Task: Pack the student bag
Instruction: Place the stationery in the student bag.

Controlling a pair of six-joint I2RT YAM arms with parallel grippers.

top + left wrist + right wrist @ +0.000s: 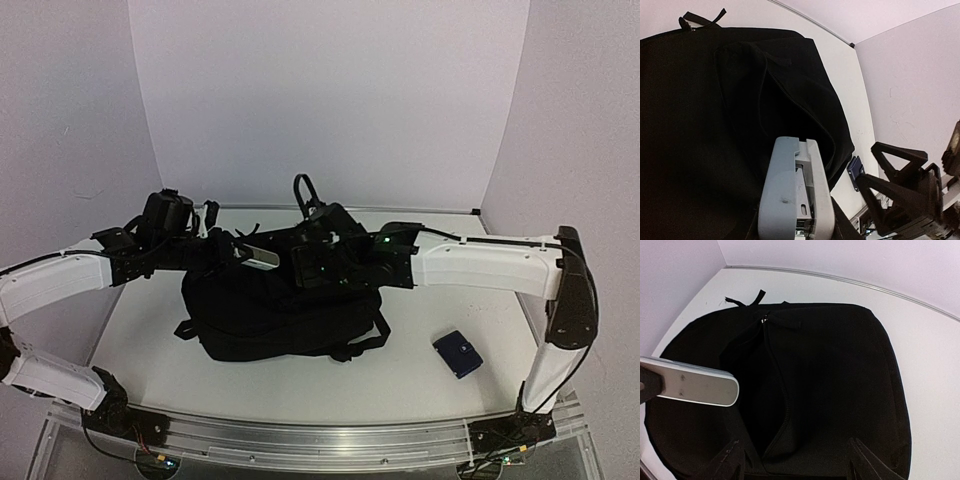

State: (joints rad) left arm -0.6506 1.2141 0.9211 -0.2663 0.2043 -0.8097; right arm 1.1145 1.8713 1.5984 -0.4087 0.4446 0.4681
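The student bag (275,310) is a large black backpack lying flat in the middle of the table, its zipper opening (771,405) gaping dark. My left gripper (797,227) is shut on a pale grey stapler (795,195), which sticks out over that opening. The stapler (690,382) also shows at the left of the right wrist view. My right gripper (795,450) hovers just above the bag's fabric (840,375) beside the opening. Its fingers (856,452) stand wide apart with nothing between them.
A small dark blue case (457,353) lies on the white table (420,375) to the right of the bag, near the right arm's base. Purple walls close the back and sides. The bag's straps (362,345) trail out at its near edge.
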